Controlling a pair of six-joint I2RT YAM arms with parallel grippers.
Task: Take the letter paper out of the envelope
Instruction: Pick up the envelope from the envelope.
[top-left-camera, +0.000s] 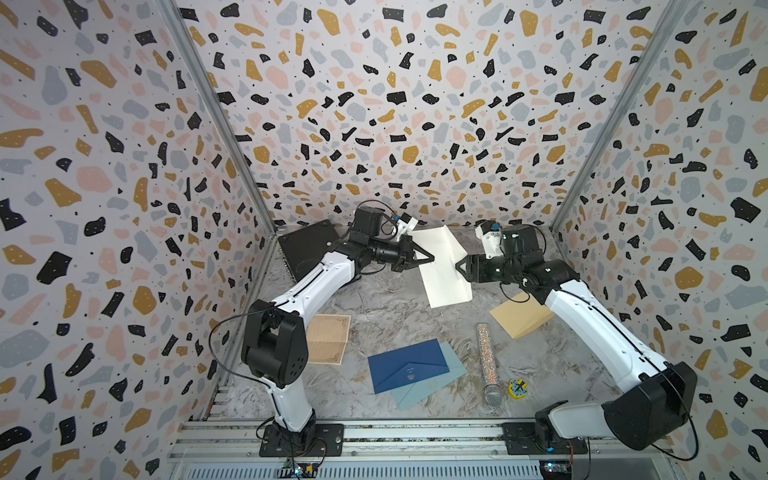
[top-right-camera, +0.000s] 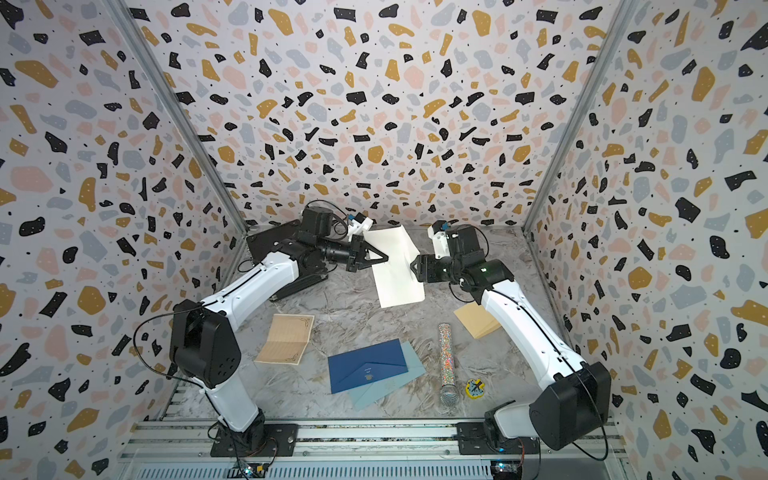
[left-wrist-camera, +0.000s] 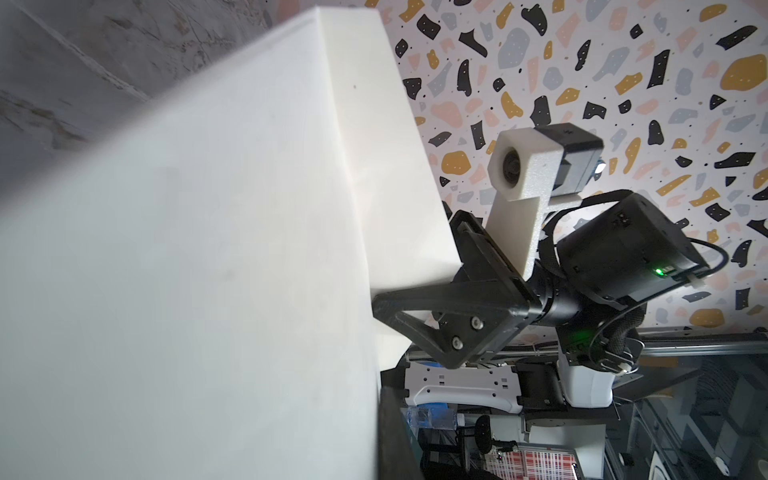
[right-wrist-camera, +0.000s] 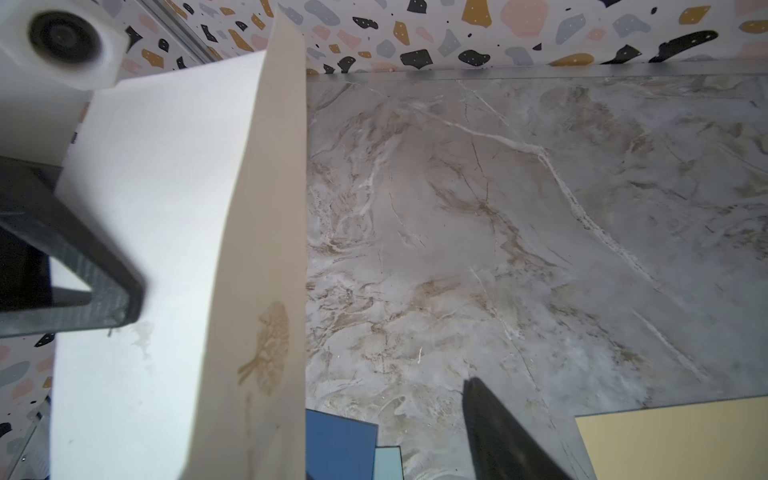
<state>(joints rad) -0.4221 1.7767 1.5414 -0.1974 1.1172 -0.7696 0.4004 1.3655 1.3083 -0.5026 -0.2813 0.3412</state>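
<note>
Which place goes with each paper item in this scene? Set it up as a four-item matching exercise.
Things:
1. cream envelope
2. dark blue envelope
3. tan envelope
4. ornate-bordered letter paper

Places:
A. partly under the right arm
B. lying flat beside the left arm's elbow
C. held up by the left pincer
D. lying on a light blue envelope

Pairs: 1-C, 2-D, 3-A, 4-B
</note>
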